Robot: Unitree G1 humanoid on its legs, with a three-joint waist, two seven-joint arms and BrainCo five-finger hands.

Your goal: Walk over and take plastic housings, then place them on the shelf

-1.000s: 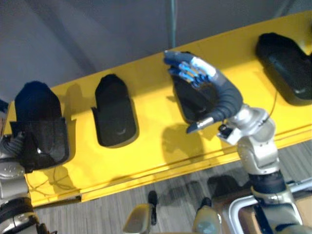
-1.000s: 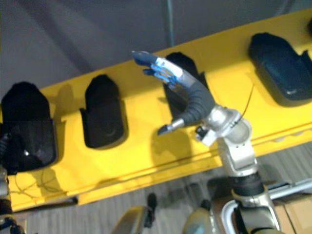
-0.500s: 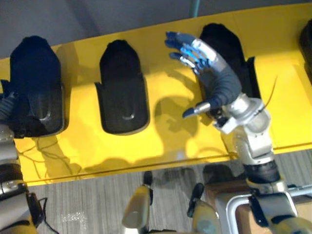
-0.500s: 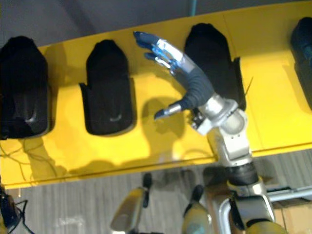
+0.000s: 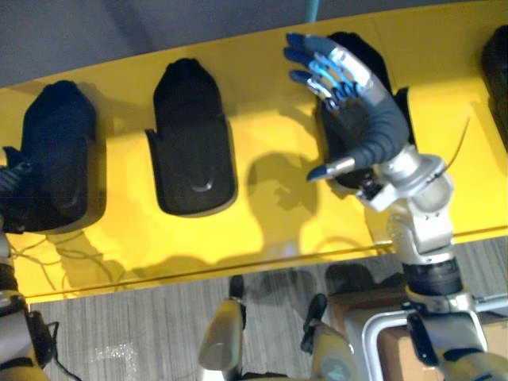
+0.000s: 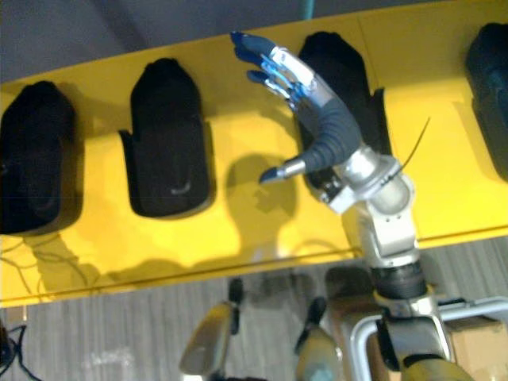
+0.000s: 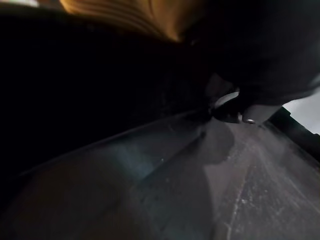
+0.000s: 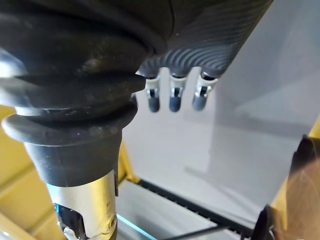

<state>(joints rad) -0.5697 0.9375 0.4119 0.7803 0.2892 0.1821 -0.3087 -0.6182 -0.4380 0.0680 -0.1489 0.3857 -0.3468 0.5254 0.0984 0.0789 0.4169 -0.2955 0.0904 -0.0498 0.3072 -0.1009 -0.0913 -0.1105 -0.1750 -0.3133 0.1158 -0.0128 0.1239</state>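
Plastic housings, four black shells, lie in a row on the yellow tabletop (image 5: 278, 214), past the grey floor (image 5: 143, 333). L hand (image 5: 9, 178) at the near left edge sits against the leftmost housing (image 5: 55, 155); fingers nearly closed. R hand (image 5: 361, 99) is raised over the third housing (image 6: 337, 63), fingers straight and spread, holding nothing. Second housing (image 5: 190, 143) lies betw. them, fourth housing (image 6: 488, 87) at far right

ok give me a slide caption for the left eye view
Open right hand hovers over a black plastic housing on the yellow shelf.
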